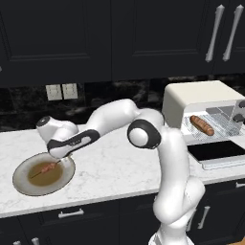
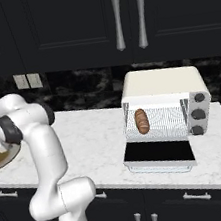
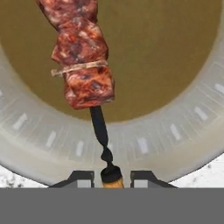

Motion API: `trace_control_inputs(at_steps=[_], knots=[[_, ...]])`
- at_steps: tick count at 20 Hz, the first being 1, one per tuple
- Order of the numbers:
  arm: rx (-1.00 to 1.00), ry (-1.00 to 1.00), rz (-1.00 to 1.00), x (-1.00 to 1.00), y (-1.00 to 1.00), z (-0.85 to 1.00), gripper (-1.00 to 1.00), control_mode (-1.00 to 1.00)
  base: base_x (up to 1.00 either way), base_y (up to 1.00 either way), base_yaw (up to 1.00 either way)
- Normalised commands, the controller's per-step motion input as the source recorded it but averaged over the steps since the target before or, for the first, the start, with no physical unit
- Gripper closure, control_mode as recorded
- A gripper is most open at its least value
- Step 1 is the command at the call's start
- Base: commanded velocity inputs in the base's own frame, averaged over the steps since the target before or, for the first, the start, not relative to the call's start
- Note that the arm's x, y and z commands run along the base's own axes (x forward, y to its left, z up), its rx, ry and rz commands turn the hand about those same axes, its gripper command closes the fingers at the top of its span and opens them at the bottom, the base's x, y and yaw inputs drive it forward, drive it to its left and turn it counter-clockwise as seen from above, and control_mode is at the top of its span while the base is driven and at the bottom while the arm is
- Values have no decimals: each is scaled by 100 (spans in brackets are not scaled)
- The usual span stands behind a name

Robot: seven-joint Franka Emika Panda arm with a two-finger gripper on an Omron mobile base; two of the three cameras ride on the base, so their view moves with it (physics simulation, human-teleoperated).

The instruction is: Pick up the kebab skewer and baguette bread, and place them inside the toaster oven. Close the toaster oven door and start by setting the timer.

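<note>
Dark stick of the kebab skewer [image 3: 89, 65] runs from my gripper [image 3: 112, 175] toward the frame's top; fingers pinch its bottom end.

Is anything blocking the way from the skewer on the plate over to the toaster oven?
Nothing visible does. The gripper is shut on the end of the kebab skewer over the plate. The marble counter between is bare, the toaster oven door lies open, and the baguette bread occupies only the left of the rack.
</note>
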Motion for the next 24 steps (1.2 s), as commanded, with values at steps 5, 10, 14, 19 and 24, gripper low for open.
trace_control_inputs(at_steps=[5, 10, 14, 19, 24], knots=[[12, -8, -6, -90, -99, 42, 100, -100, 0, 0, 0], [16, -5, -13, -52, -100, 57, 100, -100, 0, 0, 0], [9, 0, -21, -28, -100, 58, 100, -100, 0, 0, 0], [4, 0, -24, -48, -100, 46, 100, -100, 0, 0, 0], [0, 0, -33, -26, -100, 40, 100, -100, 0, 0, 0]])
